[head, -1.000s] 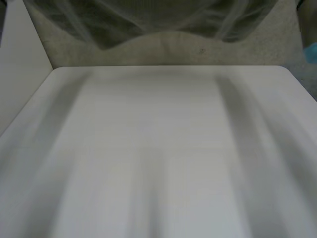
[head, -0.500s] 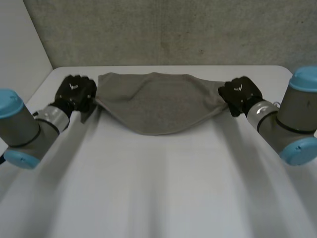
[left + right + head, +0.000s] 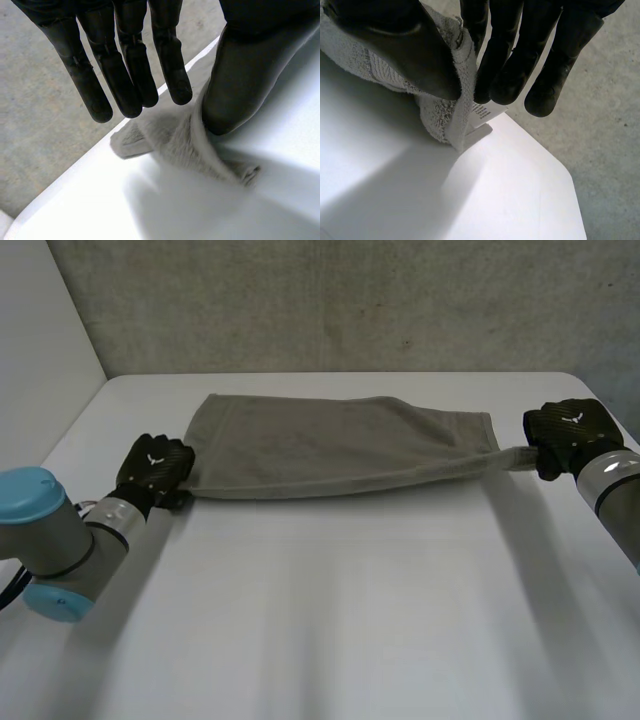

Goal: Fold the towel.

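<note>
The grey towel (image 3: 340, 445) lies flat across the far half of the white table (image 3: 330, 620), pulled out sideways between my two hands. My left hand (image 3: 152, 468) is at the towel's left near corner. In the left wrist view its fingers (image 3: 125, 65) are straight and spread away from the thumb, and the towel corner (image 3: 185, 145) lies on the table under the thumb tip. My right hand (image 3: 565, 430) holds the stretched right corner. In the right wrist view its thumb and fingers (image 3: 510, 55) pinch the towel (image 3: 440, 110) beside a white label (image 3: 482, 112).
Grey floor (image 3: 330, 300) lies beyond the table's far edge, and a white panel (image 3: 40, 350) stands at the far left. My right hand is close to the table's right edge. The near half of the table is bare.
The towel came down from the air onto the table and spread out flat. Both hands moved nearer and wider apart. The left hand's fingers opened off the corner.
</note>
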Robot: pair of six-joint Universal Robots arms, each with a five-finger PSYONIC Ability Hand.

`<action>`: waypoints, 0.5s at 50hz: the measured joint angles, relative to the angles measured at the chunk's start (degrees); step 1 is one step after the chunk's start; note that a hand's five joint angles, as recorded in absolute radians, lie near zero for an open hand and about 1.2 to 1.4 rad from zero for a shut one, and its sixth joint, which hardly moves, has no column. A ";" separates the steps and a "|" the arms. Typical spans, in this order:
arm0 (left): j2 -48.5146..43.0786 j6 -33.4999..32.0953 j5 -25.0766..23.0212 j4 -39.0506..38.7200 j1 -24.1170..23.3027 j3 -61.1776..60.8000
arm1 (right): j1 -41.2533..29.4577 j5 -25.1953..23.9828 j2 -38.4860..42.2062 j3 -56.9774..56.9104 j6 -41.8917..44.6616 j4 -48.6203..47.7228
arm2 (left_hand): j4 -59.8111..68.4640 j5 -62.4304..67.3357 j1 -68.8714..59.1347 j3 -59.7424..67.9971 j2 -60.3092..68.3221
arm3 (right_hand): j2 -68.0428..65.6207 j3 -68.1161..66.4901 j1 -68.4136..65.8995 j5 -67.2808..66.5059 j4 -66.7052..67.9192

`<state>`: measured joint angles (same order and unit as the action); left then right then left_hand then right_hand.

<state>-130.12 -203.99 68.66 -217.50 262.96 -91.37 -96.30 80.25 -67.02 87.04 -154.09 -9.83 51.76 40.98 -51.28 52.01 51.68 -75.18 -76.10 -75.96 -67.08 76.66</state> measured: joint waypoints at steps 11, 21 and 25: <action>0.05 0.04 2.73 0.09 -0.12 0.27 | 0.75 0.29 0.29 -0.20 -0.03 0.06 | 9.61 9.75 -9.60 9.13 9.59 | 0.00 0.00 0.00 0.00 0.00; 5.43 0.61 1.11 1.98 0.08 -2.03 | 1.27 0.56 -0.36 -0.04 -0.06 0.75 | 26.17 23.20 -21.67 25.21 25.64 | 0.00 0.00 0.00 0.00 0.00; 10.86 0.75 -1.59 3.01 0.21 -4.53 | 1.51 0.43 -1.57 0.35 0.01 1.71 | 26.17 23.44 -21.67 25.21 25.64 | 0.00 0.00 0.00 0.00 0.00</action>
<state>-119.26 -203.24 67.07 -214.49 263.17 -95.90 -94.79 80.68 -68.59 87.39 -154.09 -8.12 77.93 64.41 -72.96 77.22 77.33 -75.19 -76.10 -75.97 -67.08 76.66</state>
